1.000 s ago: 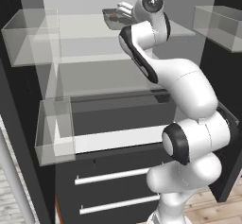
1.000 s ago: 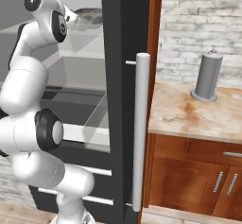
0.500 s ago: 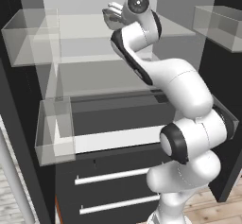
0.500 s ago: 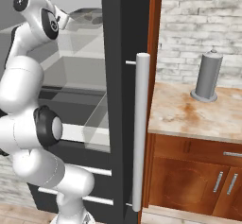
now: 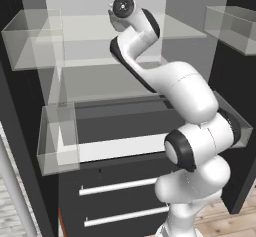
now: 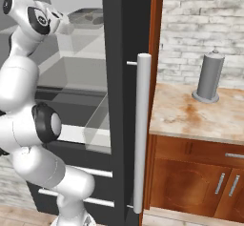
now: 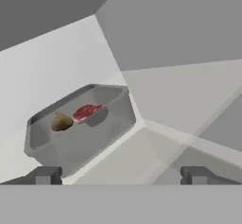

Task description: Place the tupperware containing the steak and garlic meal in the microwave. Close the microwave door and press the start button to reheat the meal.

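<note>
On the upper fridge shelf, the tupperware (image 7: 78, 124) sits ahead of the wide-spread gripper (image 7: 118, 175).
From the hand view, the smoky-grey tub rests on the pale shelf (image 7: 156, 157) near the back wall, left of centre, with the red steak (image 7: 87, 111) and the small brownish garlic (image 7: 61, 122) side by side inside it; the 2 dark fingertips (image 7: 45, 175) stand far apart and touch nothing. From the right base view, the tub (image 6: 90, 17) shows just past the raised hand, beside the tall grey fridge handle (image 6: 141, 129) and a wooden counter (image 6: 190, 115) carrying a grey cylinder (image 6: 210, 76).
</note>
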### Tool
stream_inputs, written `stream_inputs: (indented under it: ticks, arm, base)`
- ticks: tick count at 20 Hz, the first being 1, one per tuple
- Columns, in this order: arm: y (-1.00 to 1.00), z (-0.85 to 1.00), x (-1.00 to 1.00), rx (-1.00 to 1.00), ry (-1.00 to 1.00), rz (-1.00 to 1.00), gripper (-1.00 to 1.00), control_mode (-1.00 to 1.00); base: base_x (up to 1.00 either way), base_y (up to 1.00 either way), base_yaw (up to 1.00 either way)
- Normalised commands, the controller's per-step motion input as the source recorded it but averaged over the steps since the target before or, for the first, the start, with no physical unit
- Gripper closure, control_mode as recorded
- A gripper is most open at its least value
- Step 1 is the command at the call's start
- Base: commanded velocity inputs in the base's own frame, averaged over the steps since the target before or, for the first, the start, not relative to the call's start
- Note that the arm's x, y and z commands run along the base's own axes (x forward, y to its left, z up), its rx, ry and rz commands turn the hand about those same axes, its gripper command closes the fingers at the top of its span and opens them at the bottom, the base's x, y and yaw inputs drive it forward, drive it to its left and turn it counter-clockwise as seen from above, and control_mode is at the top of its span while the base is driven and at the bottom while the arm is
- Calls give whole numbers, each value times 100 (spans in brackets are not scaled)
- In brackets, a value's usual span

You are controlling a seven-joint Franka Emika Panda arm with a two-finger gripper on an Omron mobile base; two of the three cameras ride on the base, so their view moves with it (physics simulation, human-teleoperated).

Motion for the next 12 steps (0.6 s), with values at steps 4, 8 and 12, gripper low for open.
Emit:
stream_inputs:
  ticks: [4,8,12]
  arm:
    - [2,0,1,9,0,-23,-100,-100]
    - [-1,11,8,16,0,-18,-100,-100]
    - [-26,17,23,24,2,-9,-100,-100]
  base:
    - [0,0,0]
    - [0,0,0]
    - [0,0,0]
